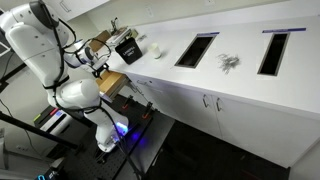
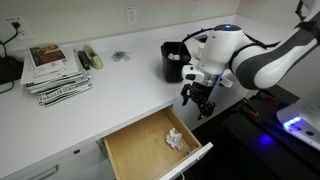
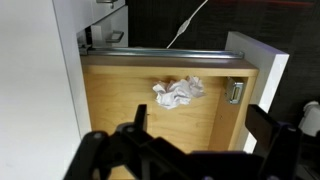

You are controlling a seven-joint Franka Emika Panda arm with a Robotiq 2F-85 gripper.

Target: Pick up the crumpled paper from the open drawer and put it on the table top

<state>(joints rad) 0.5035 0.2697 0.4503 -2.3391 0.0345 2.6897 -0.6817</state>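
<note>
The open drawer (image 2: 140,152) has a light-brown wooden inside and a white front panel; it also shows in the wrist view (image 3: 120,100) and partly in an exterior view (image 1: 112,81). The white crumpled paper (image 2: 176,138) lies in it near the front corner, also seen in the wrist view (image 3: 178,93). My gripper (image 2: 198,100) hangs above and beside the drawer, apart from the paper. In the wrist view its fingers (image 3: 200,135) are spread wide and empty. The white table top (image 2: 100,90) runs along the wall, with two dark cut-outs (image 1: 197,49).
A black container (image 2: 172,60) stands on the counter by the arm. Stacked magazines (image 2: 55,72) and a small dark item (image 2: 120,56) lie further along. White cupboard doors (image 1: 215,105) run below the counter. A small crumpled thing (image 1: 229,62) lies between the cut-outs.
</note>
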